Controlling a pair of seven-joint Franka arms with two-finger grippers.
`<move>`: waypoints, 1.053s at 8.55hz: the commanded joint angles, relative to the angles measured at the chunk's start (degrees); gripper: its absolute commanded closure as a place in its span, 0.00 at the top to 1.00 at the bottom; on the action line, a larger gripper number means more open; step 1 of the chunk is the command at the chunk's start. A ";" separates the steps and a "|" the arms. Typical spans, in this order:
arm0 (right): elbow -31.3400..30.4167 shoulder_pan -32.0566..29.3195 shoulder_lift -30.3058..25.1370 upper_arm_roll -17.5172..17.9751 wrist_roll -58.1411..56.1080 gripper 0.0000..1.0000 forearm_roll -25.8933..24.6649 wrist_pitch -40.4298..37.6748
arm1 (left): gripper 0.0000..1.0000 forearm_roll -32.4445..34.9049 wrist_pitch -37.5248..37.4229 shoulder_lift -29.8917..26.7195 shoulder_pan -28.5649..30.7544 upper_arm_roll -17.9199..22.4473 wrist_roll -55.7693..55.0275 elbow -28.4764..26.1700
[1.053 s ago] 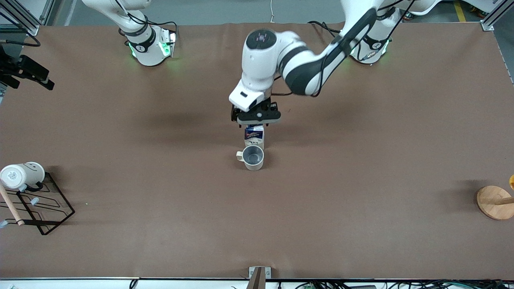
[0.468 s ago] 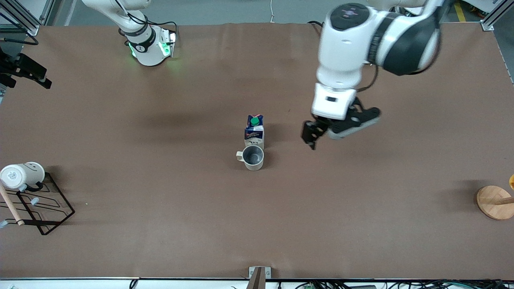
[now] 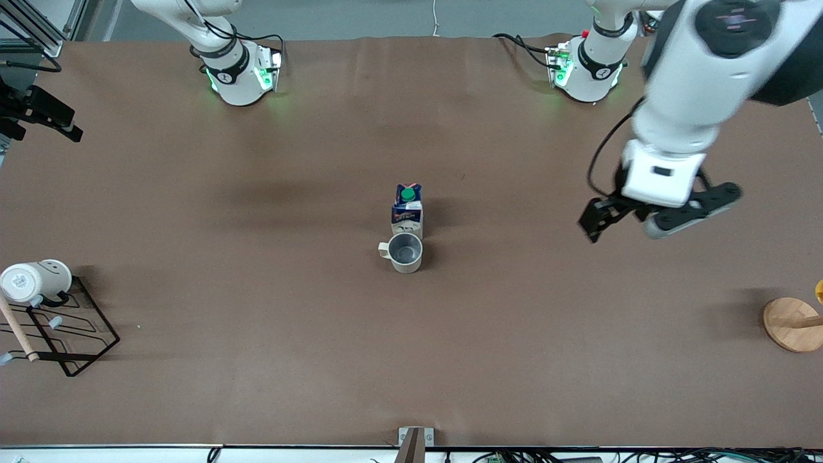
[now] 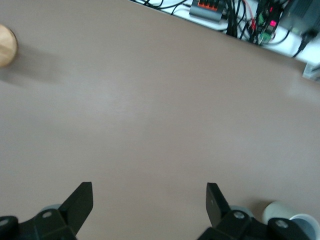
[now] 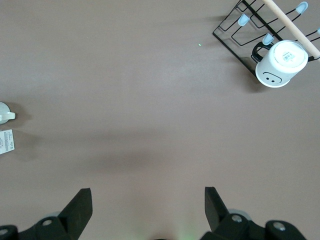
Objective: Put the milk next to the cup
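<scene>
The milk [image 3: 407,211] is seen standing upright on the brown table [image 3: 257,334] near its middle, green cap uppermost, released and touched by no gripper. The cup [image 3: 404,252] is found just beside it, on the side nearer to the front camera, upright with its grey inside showing and its small handle turned toward the right arm's end of the table; carton and cup appear to touch or nearly touch, which of the two cannot be told. The left gripper [image 3: 627,218] is held in the air over bare table toward the left arm's end, well apart from the milk; its fingers [image 4: 80,202] are spread wide in the left wrist view and nothing is held between them. The right gripper [image 5: 148,210] is shown at the edge of the front view, where the base of the right arm is also seen; in the right wrist view its fingers are likewise wide apart and empty, over bare table, and the arm waits. A white smiley-face mug [image 3: 35,280] is noted lying on its side against a black wire rack [image 3: 71,334] at the right arm's end of the table. A round wooden base [image 3: 792,323] is recorded at the left arm's end.
</scene>
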 commanded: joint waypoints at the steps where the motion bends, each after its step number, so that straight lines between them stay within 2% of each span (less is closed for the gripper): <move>1: -0.07 -0.65 -0.37 0.29 -0.78 0.99 -0.65 -0.32 | 1.00 -5.26 -5.42 -5.63 -2.62 9.70 19.29 -1.59; 3: -0.07 -0.65 -0.37 0.29 -0.78 0.99 -0.65 -0.32 | 1.00 -8.87 -8.34 -9.41 -3.06 16.92 31.79 -2.98; 5: -0.07 -0.65 -0.37 0.20 -0.78 0.99 -0.65 -0.32 | 1.00 -8.97 -8.87 -14.24 -2.89 18.09 35.96 -6.76; 9: -0.07 -0.65 -0.37 0.20 -0.78 0.99 -0.65 -0.40 | 1.00 -8.89 -10.72 -14.08 -2.27 18.44 37.30 -6.16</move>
